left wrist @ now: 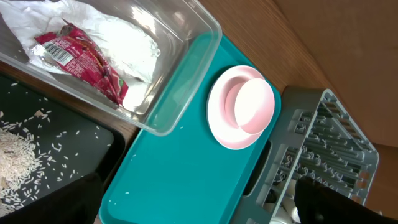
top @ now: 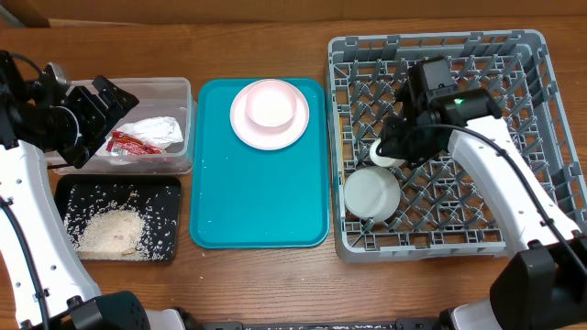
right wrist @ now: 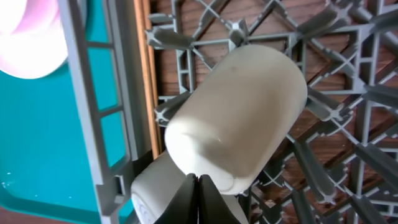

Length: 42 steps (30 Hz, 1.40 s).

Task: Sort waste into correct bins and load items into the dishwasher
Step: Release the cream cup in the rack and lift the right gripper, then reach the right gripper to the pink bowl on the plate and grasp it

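The red snack wrapper (top: 128,142) (left wrist: 81,59) and white napkin (top: 160,128) (left wrist: 124,37) lie in the clear tub (top: 188,119) (left wrist: 186,37). Rice grains (top: 110,229) (left wrist: 12,155) lie in the black tray (top: 69,188) (left wrist: 74,124). The pinkish bowl (top: 269,105) (left wrist: 254,106) sits on the pink plate (top: 248,128) (left wrist: 217,118). My left gripper (top: 101,105) (left wrist: 199,205) is open and empty over the tub. My right gripper (top: 396,147) (right wrist: 198,180) is shut and empty by the cream cup (top: 385,159) (right wrist: 242,106), tilted over the grey dish rack (top: 514,137) (right wrist: 81,74), beside the grey-white bowl (top: 371,192) (right wrist: 155,186).
The teal tray (top: 257,202) (left wrist: 180,162) lies between the bins and the rack and carries the plate at its far end. The rack (left wrist: 336,143) fills the right side of the table. The bins sit at the left, tub behind black tray.
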Tool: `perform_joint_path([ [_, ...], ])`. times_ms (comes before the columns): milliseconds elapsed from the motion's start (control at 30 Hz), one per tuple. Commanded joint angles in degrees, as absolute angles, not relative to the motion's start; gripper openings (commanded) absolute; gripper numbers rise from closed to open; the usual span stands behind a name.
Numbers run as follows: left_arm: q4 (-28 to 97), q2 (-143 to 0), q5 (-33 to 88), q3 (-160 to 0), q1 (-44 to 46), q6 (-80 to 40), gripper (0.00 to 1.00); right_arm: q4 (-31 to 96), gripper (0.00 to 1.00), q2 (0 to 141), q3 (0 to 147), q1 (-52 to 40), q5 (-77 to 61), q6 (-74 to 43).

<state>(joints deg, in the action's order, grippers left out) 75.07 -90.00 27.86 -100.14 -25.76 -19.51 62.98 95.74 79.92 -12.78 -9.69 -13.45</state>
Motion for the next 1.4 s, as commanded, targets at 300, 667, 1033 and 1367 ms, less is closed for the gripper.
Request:
perform_joint_path([
  [300,74.98,-88.88,27.88,-100.99,-25.69,-18.83,1.0,61.25,0.04,97.41,83.53,-11.77,-0.19,-13.78],
  [667,74.96,-88.88,27.88,-100.99,-25.69,-18.83,1.0,64.18,0.05,97.32,95.37,-12.71,-13.43,-13.72],
  [1033,74.98,-88.88,27.88,-100.99,-25.69,-18.83,1.0,42.48,0.34,98.98,94.83,-30.15,-14.37,-4.12],
  [1367,74.98,-88.88,27.88,-100.99,-25.69,-18.83,1.0,25.54,0.54,113.27,94.5,-41.63,3.42,13.78],
])
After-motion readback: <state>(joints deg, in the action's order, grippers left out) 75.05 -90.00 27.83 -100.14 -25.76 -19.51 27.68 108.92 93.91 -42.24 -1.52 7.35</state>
